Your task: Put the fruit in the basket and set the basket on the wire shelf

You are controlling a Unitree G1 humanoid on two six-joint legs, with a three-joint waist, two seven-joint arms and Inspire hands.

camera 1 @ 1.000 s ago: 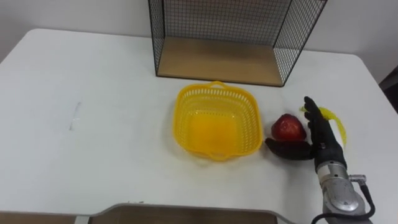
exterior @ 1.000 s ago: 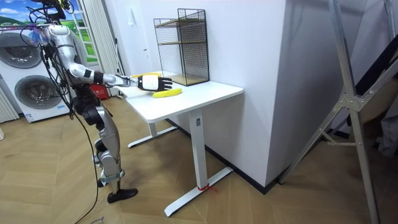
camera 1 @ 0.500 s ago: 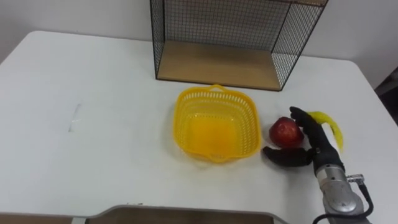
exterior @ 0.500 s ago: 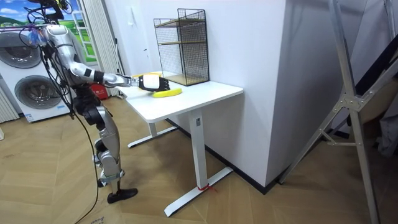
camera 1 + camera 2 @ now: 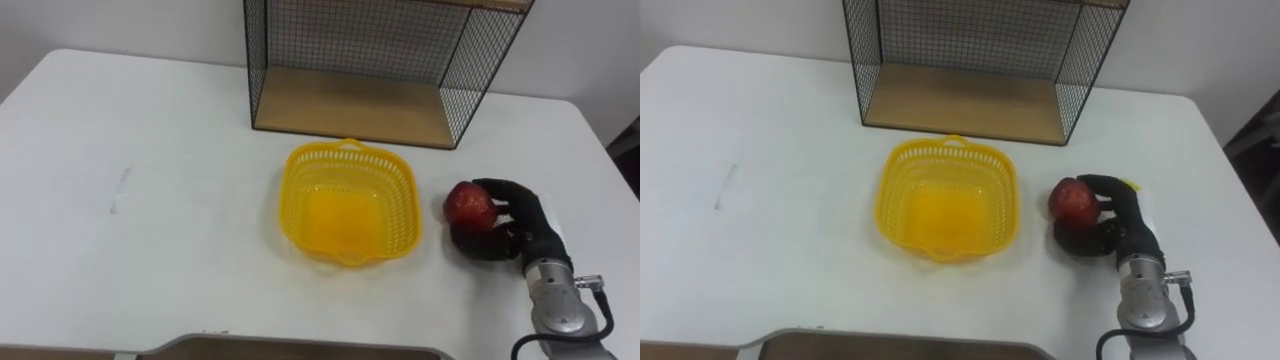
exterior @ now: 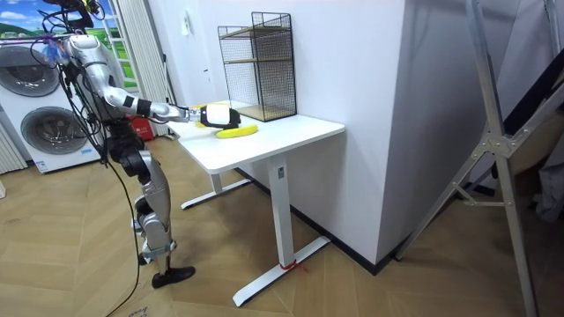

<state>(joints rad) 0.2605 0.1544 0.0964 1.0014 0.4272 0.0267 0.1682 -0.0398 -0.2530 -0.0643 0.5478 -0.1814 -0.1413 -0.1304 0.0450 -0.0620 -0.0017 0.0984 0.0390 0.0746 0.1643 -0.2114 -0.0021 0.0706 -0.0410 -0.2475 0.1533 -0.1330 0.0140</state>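
Apple (image 5: 468, 201): red, clasped by the curled fingers of the right hand (image 5: 515, 225), just right of the basket, over the table (image 5: 150, 150).
Basket (image 5: 392, 178): yellow, set upright mid-table, its bottom seen bare.
Banana (image 6: 236, 132): laid on the table beside the hand.
Wire shelf (image 5: 380, 40): placed behind the basket at the far edge, its wooden board bare.

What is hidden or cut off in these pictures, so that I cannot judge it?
1. Banana: in the eye views the right hand covers nearly all of it.
2. Shelf: in the eye views the top edge cuts off its upper part.
3. Apple: in the room view it is too small and lies behind the hand. Whether it is lifted off the table cannot be told.
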